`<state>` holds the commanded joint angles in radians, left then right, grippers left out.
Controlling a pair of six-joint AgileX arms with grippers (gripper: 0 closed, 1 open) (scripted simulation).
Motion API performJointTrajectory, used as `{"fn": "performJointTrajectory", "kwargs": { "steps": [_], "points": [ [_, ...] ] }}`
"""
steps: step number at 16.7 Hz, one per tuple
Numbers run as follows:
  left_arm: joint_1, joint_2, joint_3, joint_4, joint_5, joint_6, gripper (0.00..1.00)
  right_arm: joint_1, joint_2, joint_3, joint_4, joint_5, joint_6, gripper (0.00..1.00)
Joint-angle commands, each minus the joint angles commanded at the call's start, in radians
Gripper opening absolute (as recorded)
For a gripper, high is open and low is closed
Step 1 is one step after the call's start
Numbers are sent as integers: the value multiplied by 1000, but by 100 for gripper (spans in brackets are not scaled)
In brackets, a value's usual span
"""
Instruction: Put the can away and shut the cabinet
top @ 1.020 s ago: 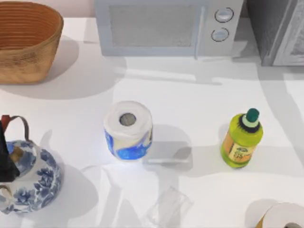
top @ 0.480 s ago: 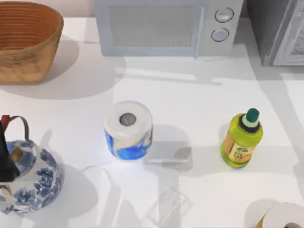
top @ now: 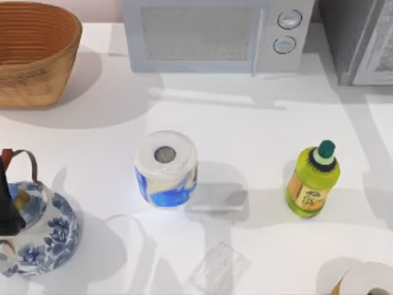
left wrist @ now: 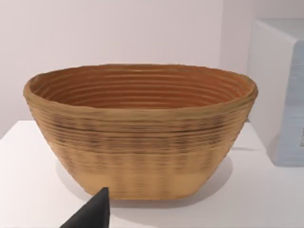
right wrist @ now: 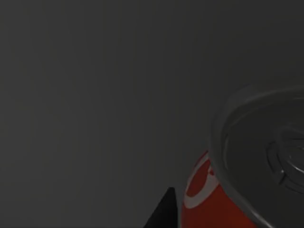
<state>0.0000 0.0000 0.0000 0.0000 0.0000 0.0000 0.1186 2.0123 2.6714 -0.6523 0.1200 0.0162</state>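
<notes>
- Right hand [right wrist: 164, 211] — one dark fingertip shows beside the red can [right wrist: 204, 199]; grip cannot be told.
- Can sits in a dim grey enclosure (lid up).
- Left hand [left wrist: 92, 213] faces the basket [left wrist: 142, 137]; grip unclear.

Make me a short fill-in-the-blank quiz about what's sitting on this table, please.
1. The bottle with the dark green cap has a body coloured ____.
2. The woven basket stands at the table's far ____ corner in the top view.
3. The white teapot is painted with ____ flowers.
4. In the right wrist view, the can has a silver top and a ____ side.

Missing words: yellow-green; left; blue; red
</notes>
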Motion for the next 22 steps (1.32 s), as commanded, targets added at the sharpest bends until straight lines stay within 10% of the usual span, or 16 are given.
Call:
{"fn": "performJointTrajectory", "kwargs": {
  "steps": [8,22],
  "points": [
    [0,0,0,0,0,0,100,-22,76,95,-27,3,1,0],
    [0,0,0,0,0,0,100,-22,76,95,-27,3,1,100]
  ]
}}
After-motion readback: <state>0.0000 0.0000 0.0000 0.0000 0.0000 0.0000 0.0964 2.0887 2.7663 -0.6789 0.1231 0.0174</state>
